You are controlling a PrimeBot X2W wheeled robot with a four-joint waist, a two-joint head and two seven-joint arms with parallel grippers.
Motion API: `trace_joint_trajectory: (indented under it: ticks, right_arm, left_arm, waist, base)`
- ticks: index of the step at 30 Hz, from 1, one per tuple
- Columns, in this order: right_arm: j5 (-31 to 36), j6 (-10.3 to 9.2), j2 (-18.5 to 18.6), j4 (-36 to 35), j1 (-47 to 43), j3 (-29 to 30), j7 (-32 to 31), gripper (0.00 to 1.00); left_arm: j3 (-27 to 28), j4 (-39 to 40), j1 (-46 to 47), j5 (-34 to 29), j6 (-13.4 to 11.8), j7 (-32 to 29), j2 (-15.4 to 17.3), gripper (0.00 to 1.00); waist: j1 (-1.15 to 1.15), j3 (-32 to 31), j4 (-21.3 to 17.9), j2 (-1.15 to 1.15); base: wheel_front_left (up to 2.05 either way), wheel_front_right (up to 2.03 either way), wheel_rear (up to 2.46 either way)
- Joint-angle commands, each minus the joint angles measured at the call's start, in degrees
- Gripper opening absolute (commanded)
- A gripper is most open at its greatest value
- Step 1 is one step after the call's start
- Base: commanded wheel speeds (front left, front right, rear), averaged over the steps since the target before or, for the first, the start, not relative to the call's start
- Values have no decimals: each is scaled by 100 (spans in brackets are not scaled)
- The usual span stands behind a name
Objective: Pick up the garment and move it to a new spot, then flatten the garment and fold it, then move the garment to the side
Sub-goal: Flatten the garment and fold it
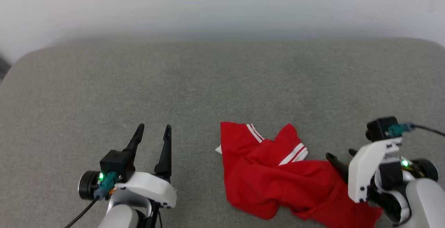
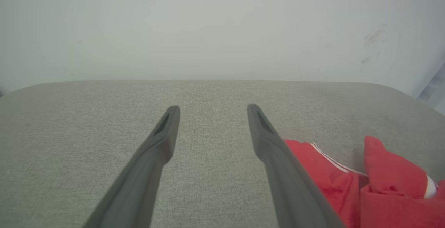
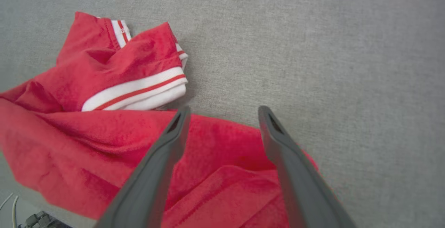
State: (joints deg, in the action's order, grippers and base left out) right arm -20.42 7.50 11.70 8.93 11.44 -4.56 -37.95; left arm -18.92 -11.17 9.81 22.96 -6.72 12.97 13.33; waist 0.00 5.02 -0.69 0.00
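Where the garment (image 1: pixel 278 182) lies, right pincer (image 3: pixel 224 110) gapes wide — gripping nothing

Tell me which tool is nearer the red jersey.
Right. The right tool is open directly over the right end of the jersey. The left tool, also open, sits apart to the jersey's left, over the bare grey surface.

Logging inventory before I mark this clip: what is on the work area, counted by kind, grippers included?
Garments: 1, the crumpled red jersey
Grippers: 2, the left gripper and the right gripper, both open
Surfaces: 1, the grey cushioned surface
Total: 4
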Motion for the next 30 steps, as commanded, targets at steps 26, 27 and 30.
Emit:
trace_joint_trajectory:
  ticks: [26,27,30]
  right_arm:
    - [-947,-4,668,1207,1850,-1440,439,0]
    - [-890,-4,702,1100,1864,-1364,538,0]
    - [-632,-4,784,783,1856,-912,756,0]
  left_arm:
    - [20,-501,590,-63,272,226,-296,100]
    - [29,-504,568,-66,266,228,-302,100]
    - [39,-499,531,-62,271,231,-315,100]
  waist:
    - [0,632,566,0]
    - [0,599,543,0]
    - [0,529,486,0]
  base:
    - [0,0,0]
    - [0,0,0]
    - [0,0,0]
